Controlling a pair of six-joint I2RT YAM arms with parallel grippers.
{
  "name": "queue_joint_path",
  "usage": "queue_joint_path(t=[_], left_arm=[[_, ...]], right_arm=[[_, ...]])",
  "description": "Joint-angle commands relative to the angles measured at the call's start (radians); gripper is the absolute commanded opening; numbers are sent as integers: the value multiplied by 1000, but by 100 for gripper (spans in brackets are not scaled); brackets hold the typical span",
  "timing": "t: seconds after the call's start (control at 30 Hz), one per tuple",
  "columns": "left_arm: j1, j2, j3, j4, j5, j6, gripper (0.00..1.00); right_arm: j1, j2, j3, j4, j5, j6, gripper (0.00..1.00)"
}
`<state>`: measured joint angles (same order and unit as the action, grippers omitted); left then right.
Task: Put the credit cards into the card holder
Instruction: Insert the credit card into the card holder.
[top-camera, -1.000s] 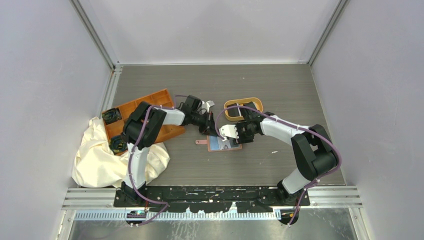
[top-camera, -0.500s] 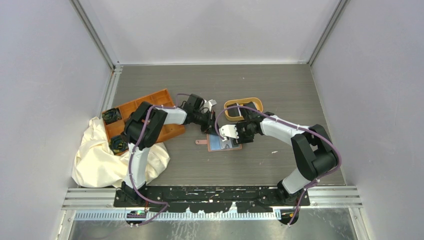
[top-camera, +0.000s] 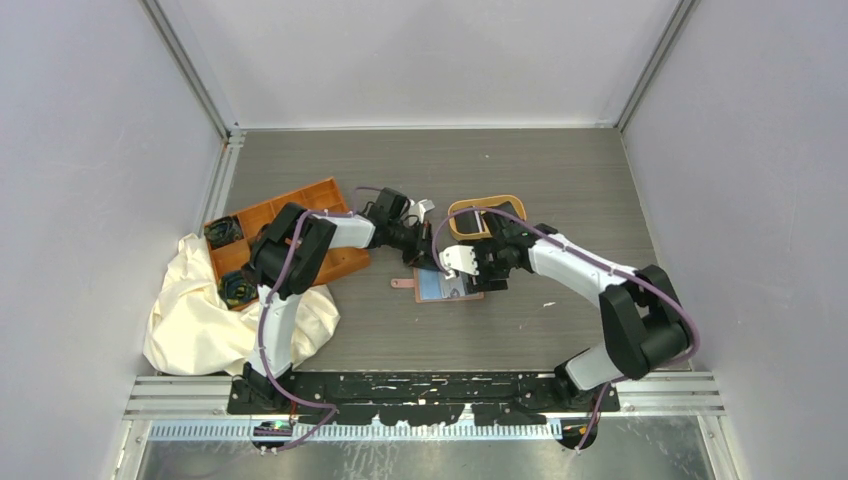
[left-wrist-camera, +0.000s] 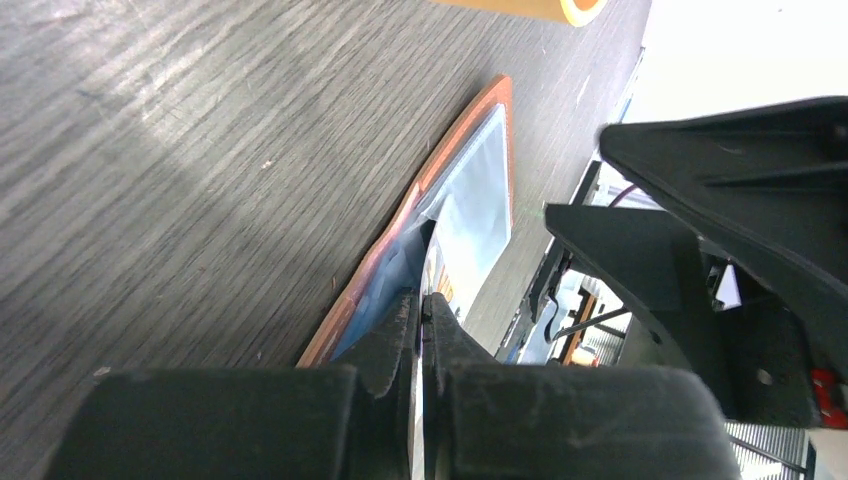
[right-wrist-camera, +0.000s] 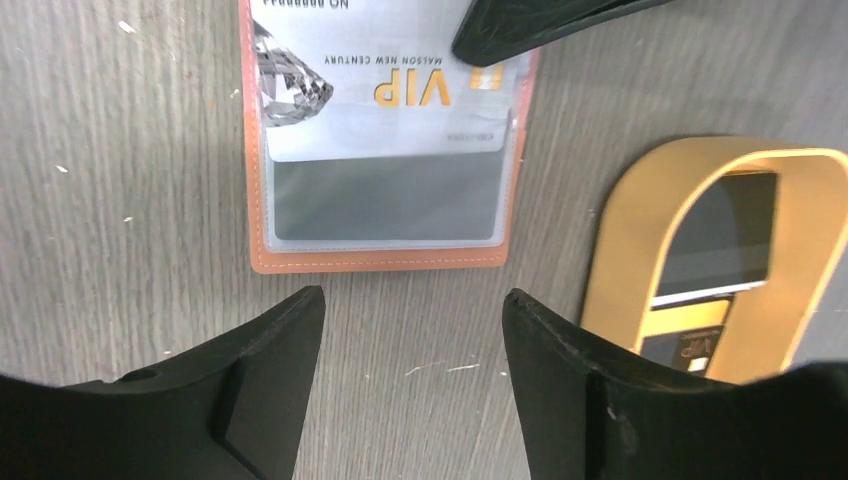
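The card holder (top-camera: 447, 288) lies open on the table, pinkish-brown with bluish pockets (right-wrist-camera: 385, 262). A silver-white credit card (right-wrist-camera: 390, 110) marked VIP sits partly in its clear pocket. My left gripper (top-camera: 424, 256) is at the wallet's far edge. In the left wrist view it (left-wrist-camera: 423, 300) is shut on the thin card edge at the pocket mouth (left-wrist-camera: 460, 200). One of its fingers (right-wrist-camera: 540, 25) shows in the right wrist view. My right gripper (top-camera: 468, 264) hovers open and empty (right-wrist-camera: 410, 300) beside the wallet. More black cards (right-wrist-camera: 715, 235) lie in the oval tray.
The tan-rimmed oval tray (top-camera: 487, 215) stands just behind the wallet, close to my right gripper (right-wrist-camera: 640, 220). An orange compartment tray (top-camera: 290, 235) with small dark items and a cream cloth (top-camera: 215, 315) sit at the left. Grey walls enclose the table.
My right arm has swung its elbow outward and the right gripper has opened wider. The left gripper stays shut at the wallet's edge.
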<state>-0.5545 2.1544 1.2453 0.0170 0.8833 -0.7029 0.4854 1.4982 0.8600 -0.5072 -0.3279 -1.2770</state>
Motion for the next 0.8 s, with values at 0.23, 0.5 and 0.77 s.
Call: queue_joint_path(t=[0.23, 0.5, 0.77], left_arm=[[-8, 13, 27, -55, -54, 40, 4], [-8, 17, 36, -79, -53, 57, 7], [-6, 25, 40, -73, -47, 53, 8]], right_arm=[[126, -91, 84, -3, -245, 253, 50], [334, 67, 113, 237, 67, 433, 18], [363, 138, 100, 302, 235, 434, 16]])
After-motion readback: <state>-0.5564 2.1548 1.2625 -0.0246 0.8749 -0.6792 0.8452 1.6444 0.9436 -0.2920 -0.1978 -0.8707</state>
